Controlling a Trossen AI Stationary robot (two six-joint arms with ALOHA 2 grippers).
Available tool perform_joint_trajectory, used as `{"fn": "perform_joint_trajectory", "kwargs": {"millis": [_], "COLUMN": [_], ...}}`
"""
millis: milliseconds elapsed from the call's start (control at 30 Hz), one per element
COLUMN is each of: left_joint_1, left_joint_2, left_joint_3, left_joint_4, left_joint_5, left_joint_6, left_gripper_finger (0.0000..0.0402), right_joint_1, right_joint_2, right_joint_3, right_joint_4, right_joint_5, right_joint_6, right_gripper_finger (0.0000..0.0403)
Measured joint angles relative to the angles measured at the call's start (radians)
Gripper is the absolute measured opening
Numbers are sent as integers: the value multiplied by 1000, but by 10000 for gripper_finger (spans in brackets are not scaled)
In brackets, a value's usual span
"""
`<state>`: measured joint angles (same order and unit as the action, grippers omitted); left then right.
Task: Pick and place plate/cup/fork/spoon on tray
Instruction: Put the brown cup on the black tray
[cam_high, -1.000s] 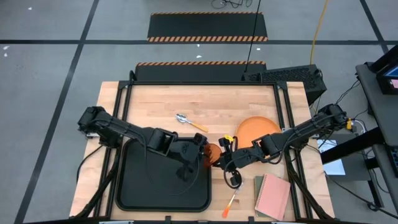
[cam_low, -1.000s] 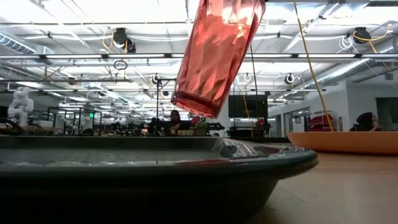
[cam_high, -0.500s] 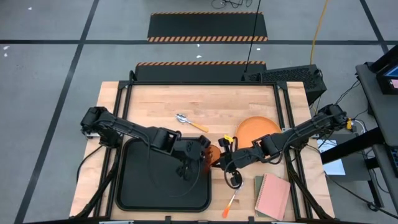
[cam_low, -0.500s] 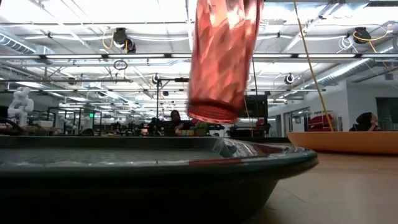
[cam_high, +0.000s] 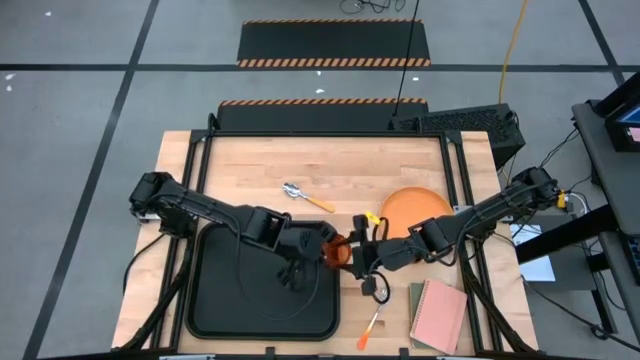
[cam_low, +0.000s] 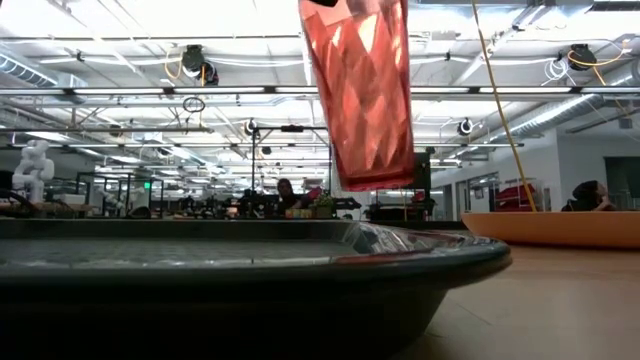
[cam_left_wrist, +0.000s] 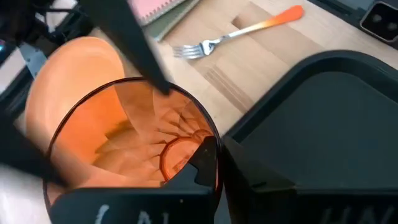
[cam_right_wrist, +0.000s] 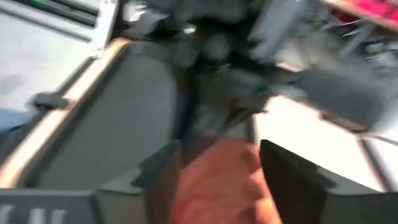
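Left wrist view: left pincer pinching the rim of the cup, one dark finger inside the wall, one outside. Translucent amber plastic, faceted walls, round ribbed base seen through the open mouth. Held off the surface, over the right edge of the tray; in the low view hanging slightly tilted, base clear of the tray's rounded rim.

Right pincer just beside the cup on its outer side; right wrist view blurred, fingers spread either side of the orange wall, contact impossible to judge.

Tray black, matte, rectangular with rounded corners and raised lip. Plate flat, round, orange, on the pale wood-grain desk behind the right arm. Spoon with shiny bowl and yellow-orange handle farther back. Fork with silver tines and orange handle near the front edge, next to a pink notebook.
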<state>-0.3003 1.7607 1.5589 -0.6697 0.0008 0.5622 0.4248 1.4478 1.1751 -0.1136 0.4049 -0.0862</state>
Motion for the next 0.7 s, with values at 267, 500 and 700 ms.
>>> {"fn": "perform_joint_trajectory", "kwargs": {"millis": [267,500,700], "left_joint_1": [-25,-96,-173], "left_joint_2": [-63,-180,-260], "left_joint_3": [0,1,1], "left_joint_4": [-128,-276,-424], "left_joint_5": [-67,-166,-209], "left_joint_6": [-141,-363,-534], "left_gripper_finger": [8,8,11], "right_joint_1": [91,162,178], "right_joint_2": [-80,-138,-148], "right_joint_3": [0,0,0], "right_joint_4": [-36,-163,-240], "right_joint_5": [231,252,250], "right_joint_6": [-33,18,94], "right_gripper_finger": [284,266,258]}}
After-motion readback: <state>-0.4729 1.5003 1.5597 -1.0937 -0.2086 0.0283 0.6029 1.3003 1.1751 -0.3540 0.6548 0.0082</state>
